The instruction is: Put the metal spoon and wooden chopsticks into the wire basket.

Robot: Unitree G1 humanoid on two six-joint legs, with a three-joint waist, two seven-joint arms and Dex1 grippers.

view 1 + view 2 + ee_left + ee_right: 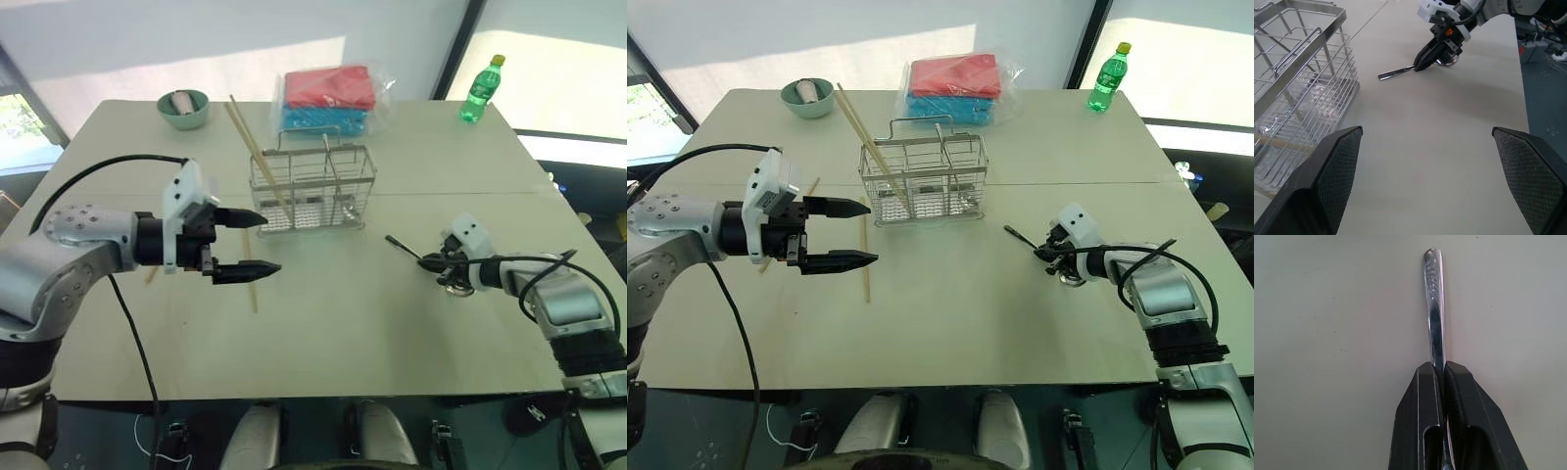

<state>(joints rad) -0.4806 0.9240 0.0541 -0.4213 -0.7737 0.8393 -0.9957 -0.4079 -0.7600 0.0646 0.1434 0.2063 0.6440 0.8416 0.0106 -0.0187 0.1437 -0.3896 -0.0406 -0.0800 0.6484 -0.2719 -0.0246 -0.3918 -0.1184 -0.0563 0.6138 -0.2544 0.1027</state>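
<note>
Right claw (1444, 382) pinching metal spoon (1433, 308) handle, left claw (253, 243) spread, no legible writing

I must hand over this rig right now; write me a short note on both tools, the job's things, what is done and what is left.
Right tool: shut on the metal spoon, down at the table, right of the wire basket.
Left tool: open, empty, hovering left of the basket.
Wooden chopsticks: two lean in the basket's left compartment; one lies on the table below the left tool, another partly hidden behind that arm.
Done: two chopsticks placed, spoon gripped.
Left: carry the spoon into the basket, then the loose chopsticks.
</note>
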